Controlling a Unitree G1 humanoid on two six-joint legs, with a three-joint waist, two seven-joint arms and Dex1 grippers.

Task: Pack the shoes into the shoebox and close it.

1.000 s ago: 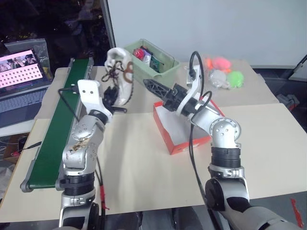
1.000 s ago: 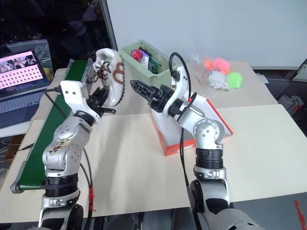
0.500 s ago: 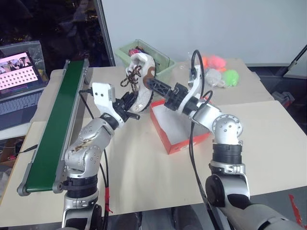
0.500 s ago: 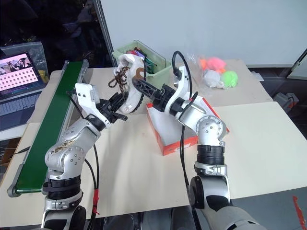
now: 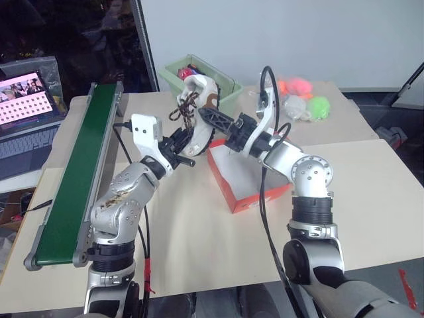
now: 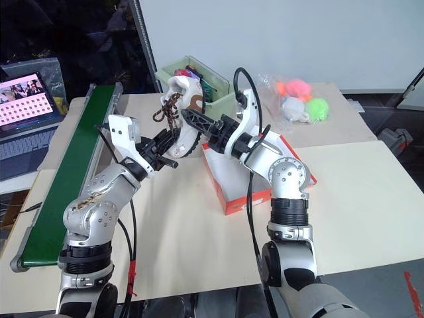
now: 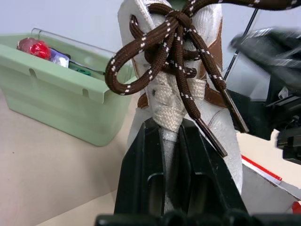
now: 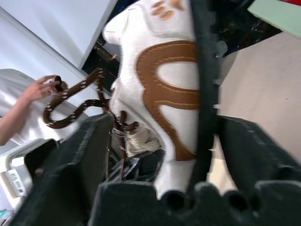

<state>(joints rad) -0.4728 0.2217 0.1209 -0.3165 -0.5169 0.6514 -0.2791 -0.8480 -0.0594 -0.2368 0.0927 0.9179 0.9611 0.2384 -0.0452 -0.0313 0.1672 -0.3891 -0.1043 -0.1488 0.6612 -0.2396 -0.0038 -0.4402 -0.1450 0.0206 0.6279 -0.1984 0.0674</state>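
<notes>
One white shoe [image 5: 199, 109] with brown patches and dark brown laces hangs upright in the air by the far left corner of the shoebox [image 5: 255, 199]. My left gripper [image 5: 187, 147] is shut on its tongue, and the left wrist view shows the pinch [image 7: 169, 127] just under the laces. From the other side my right gripper [image 5: 204, 118] reaches in, open, with the shoe [image 8: 174, 94] between its spread fingers. One finger lies along the brown patch. The red-orange shoebox stands open on the table with its white inside showing.
A pale green bin [image 5: 222, 89] with small items stands right behind the shoe. A green conveyor belt [image 5: 76, 179] runs along the table's left side, with a laptop [image 5: 26, 99] beyond it. Bright balls in a bag [image 5: 301, 99] lie at the back right. A person's hand [image 8: 42, 89] shows behind.
The view has shifted. My left gripper carried the shoe a little to the right, up to the right gripper, whose fingers now flank it and have drawn slightly closer together.
</notes>
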